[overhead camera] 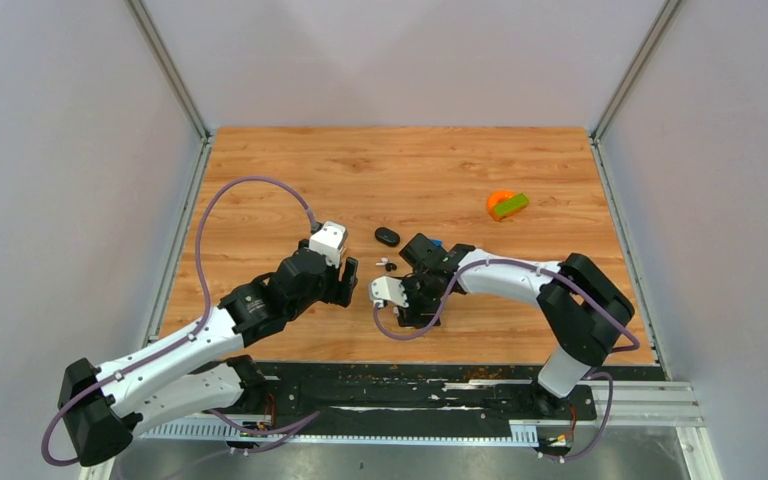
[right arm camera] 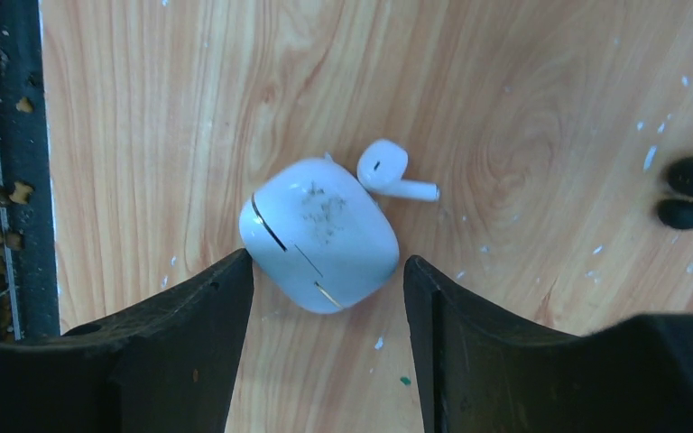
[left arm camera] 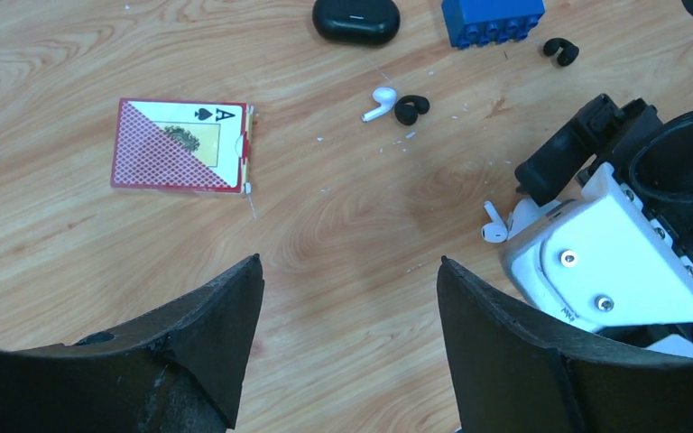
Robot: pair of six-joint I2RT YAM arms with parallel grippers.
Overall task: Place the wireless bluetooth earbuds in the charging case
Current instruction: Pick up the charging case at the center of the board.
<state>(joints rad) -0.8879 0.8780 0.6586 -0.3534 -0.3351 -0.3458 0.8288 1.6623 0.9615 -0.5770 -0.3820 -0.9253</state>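
A wood-grain tabletop [overhead camera: 400,170] boxed in by pale grey walls [overhead camera: 70,150] carries everything.

Leftmost, the left gripper [left arm camera: 347,271] hangs over bare wood with its jaws spread wide and nothing between them. It is probably standing clear so the other arm can work. At its ten o'clock lies a playing card [left arm camera: 180,144] with the ace of spades showing, which has no part in the job. At its twelve o'clock sits the black charging case [left arm camera: 356,20], lid down. Just short of that case a white earbud [left arm camera: 379,102] lies right beside a black earbud [left arm camera: 411,109], both loose on the wood.

At one o'clock is a blue block [left arm camera: 492,18], with a second black earbud [left arm camera: 560,51] near its right side.

Further right, the right gripper [right arm camera: 327,262] points down with its jaws parted either side of the white charging case [right arm camera: 318,233]. A slim gap shows on at least one side, so it reads as straddling, not clamping. The case's seam looks shut, so I judge the gripper is lined up to hold the case for opening. A second white earbud [right arm camera: 392,171] lies against the case at its one o'clock, within easy reach.

Toward the table's two o'clock, well apart, rests an orange-and-green toy [overhead camera: 507,204].
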